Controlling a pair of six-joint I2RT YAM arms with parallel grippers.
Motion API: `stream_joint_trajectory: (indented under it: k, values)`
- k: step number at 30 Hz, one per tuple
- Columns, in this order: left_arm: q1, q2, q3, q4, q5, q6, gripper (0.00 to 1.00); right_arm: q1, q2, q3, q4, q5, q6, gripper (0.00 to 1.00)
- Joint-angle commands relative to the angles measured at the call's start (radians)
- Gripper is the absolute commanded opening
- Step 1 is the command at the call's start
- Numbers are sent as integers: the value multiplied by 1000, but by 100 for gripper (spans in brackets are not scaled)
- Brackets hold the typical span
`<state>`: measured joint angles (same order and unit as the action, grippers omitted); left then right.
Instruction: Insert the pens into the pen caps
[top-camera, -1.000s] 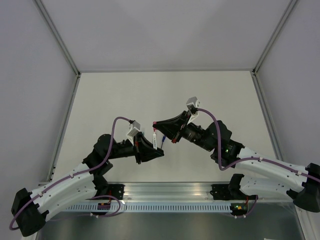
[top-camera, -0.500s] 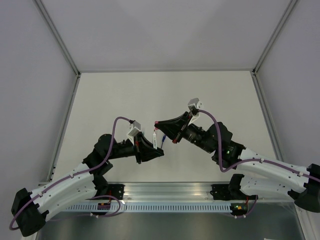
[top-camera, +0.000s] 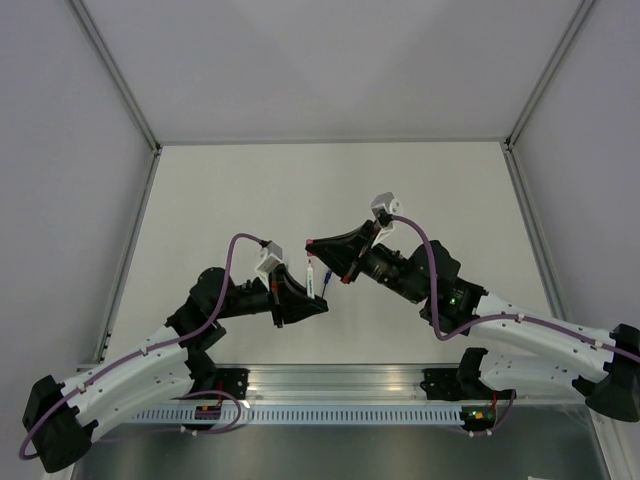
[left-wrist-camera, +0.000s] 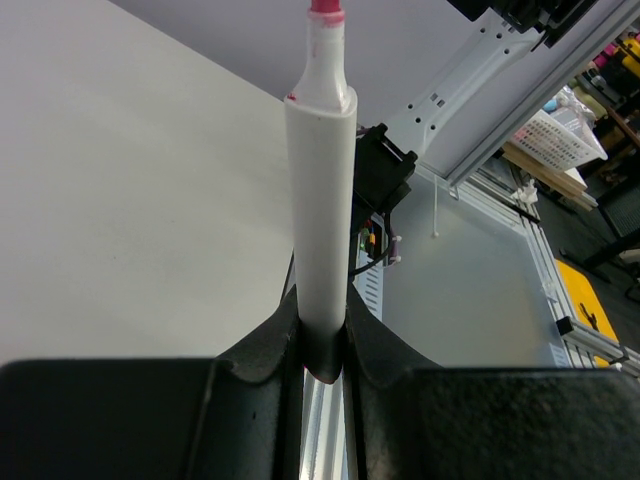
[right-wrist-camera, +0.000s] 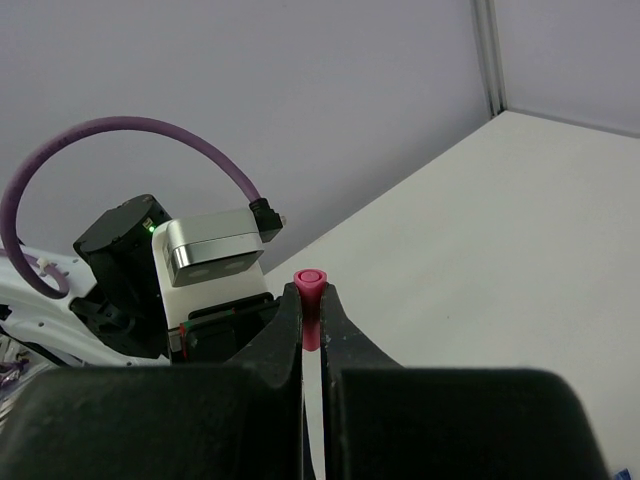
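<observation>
Above the desk (top-camera: 250, 190), left jaws clamp a white red-tipped pen (left-wrist-camera: 320, 200); right jaws pinch a red pen cap (right-wrist-camera: 310, 298) nearby. Likely best: line the cap's open mouth with the tip, then push straight, slowly.

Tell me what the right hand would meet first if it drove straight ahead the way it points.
Most likely the left arm's wrist camera, which sits just beyond the red cap held in the right hand. Depth is unclear, so it might pass close by.
</observation>
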<state>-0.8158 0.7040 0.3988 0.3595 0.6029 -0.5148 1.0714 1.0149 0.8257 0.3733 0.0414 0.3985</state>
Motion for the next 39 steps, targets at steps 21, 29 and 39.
stream_joint_trajectory:
  k: [21,29,39]
  values:
    - [-2,6,38,-16,-40,30,2,9,-1,47,13,-2,11,0]
    - [-2,-6,40,-36,-63,35,2,9,11,39,27,-9,20,0]
    - [-2,-14,40,-42,-72,38,2,15,21,35,23,-14,20,0]
